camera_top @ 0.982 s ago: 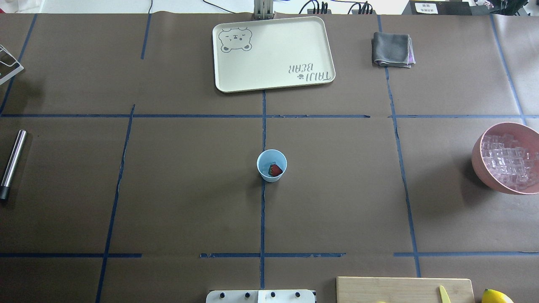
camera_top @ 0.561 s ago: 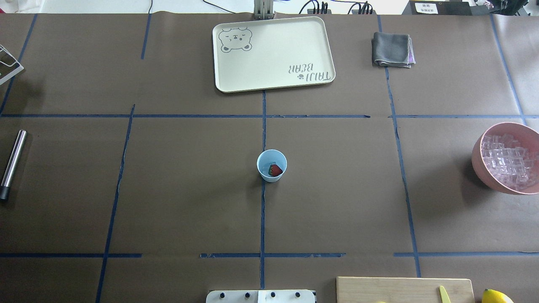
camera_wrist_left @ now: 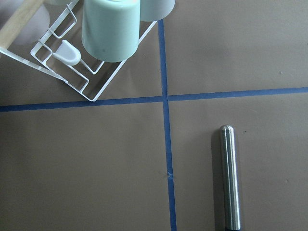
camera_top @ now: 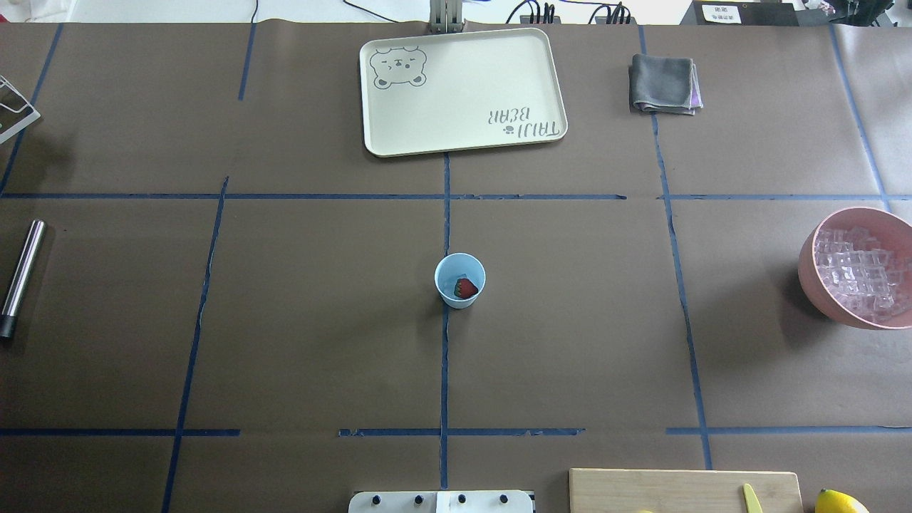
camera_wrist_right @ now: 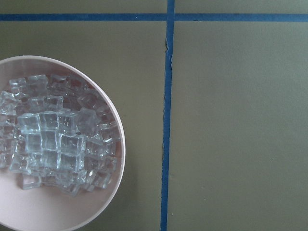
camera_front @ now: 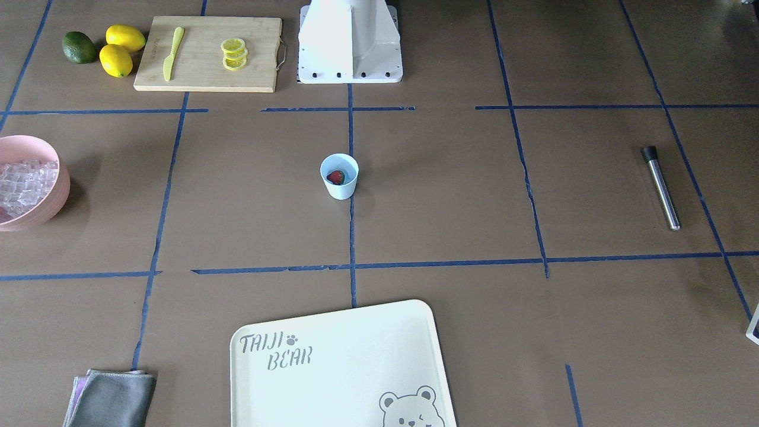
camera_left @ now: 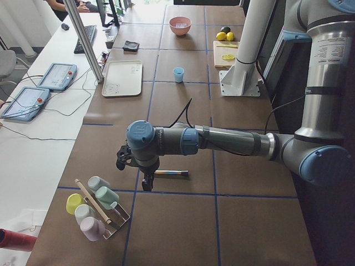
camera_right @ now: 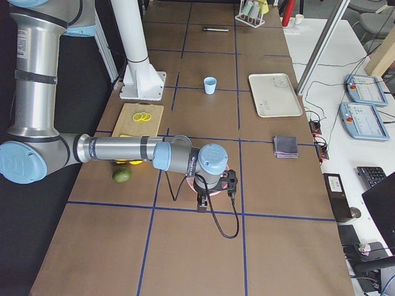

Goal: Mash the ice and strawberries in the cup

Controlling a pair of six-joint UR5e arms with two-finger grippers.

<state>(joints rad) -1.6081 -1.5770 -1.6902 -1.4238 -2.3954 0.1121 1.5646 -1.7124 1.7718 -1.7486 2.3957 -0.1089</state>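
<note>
The pale blue cup [camera_top: 459, 279] stands upright at the table's middle, also in the front view [camera_front: 339, 175]. One red strawberry [camera_top: 466, 288] lies inside it. Ice cubes [camera_wrist_right: 57, 144] fill the pink bowl [camera_top: 812, 285] at the right edge. A metal rod with a black end [camera_top: 21, 274] lies at the left edge, also in the left wrist view [camera_wrist_left: 230, 178]. My left gripper [camera_left: 147, 182] hangs over the rod and my right gripper [camera_right: 202, 203] over the bowl. Both show only in side views, and they are open.
A cream bear tray [camera_top: 463, 89] and a folded grey cloth [camera_top: 664, 84] lie at the far side. A cutting board [camera_front: 207, 53] with lemon slices and a yellow knife, two lemons and a lime sit near the base. A white rack of cups [camera_wrist_left: 110, 33] stands beside the rod.
</note>
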